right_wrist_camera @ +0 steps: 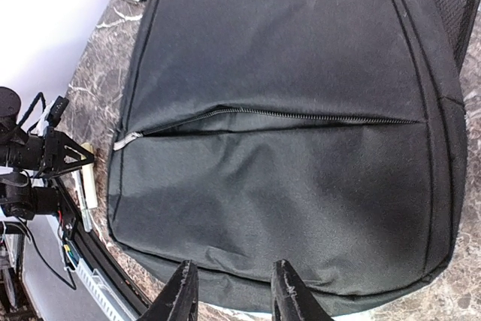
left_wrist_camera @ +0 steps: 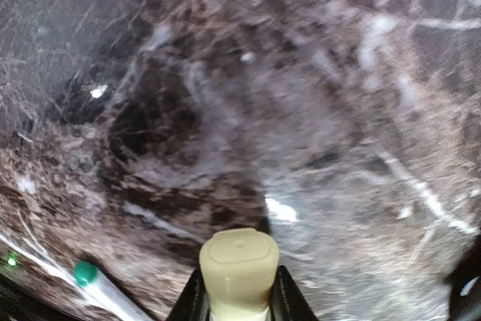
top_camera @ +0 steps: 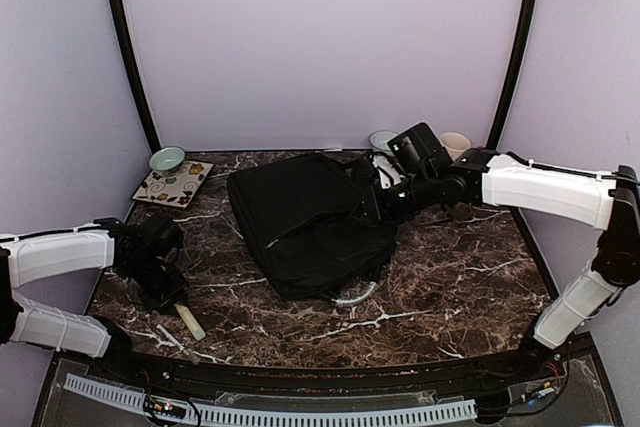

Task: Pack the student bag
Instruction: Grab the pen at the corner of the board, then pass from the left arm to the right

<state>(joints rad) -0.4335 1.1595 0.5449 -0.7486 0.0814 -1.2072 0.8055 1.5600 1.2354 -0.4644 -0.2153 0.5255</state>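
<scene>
The student bag (top_camera: 300, 227), black and flat, lies mid-table with its grey handle (top_camera: 357, 296) at the near side. In the right wrist view the student bag (right_wrist_camera: 285, 186) shows a zip (right_wrist_camera: 301, 116) with a narrow dark gap under it. My right gripper (top_camera: 368, 205) is at the bag's right edge. Here the right gripper (right_wrist_camera: 234, 267) is open, with only bag fabric seen behind the gap. My left gripper (top_camera: 165, 297) is low at the front left, on a pale yellow capped stick (top_camera: 189, 321). Seen close, the left gripper (left_wrist_camera: 238, 271) is shut on the stick (left_wrist_camera: 238, 257).
A patterned plate (top_camera: 172, 184) and a green bowl (top_camera: 167, 158) stand at the back left. Another bowl (top_camera: 382, 139) and a cream cup (top_camera: 455, 144) stand at the back right. A green-capped pen (left_wrist_camera: 85, 272) lies beside the left gripper. A cable rail (top_camera: 270, 409) runs along the front edge.
</scene>
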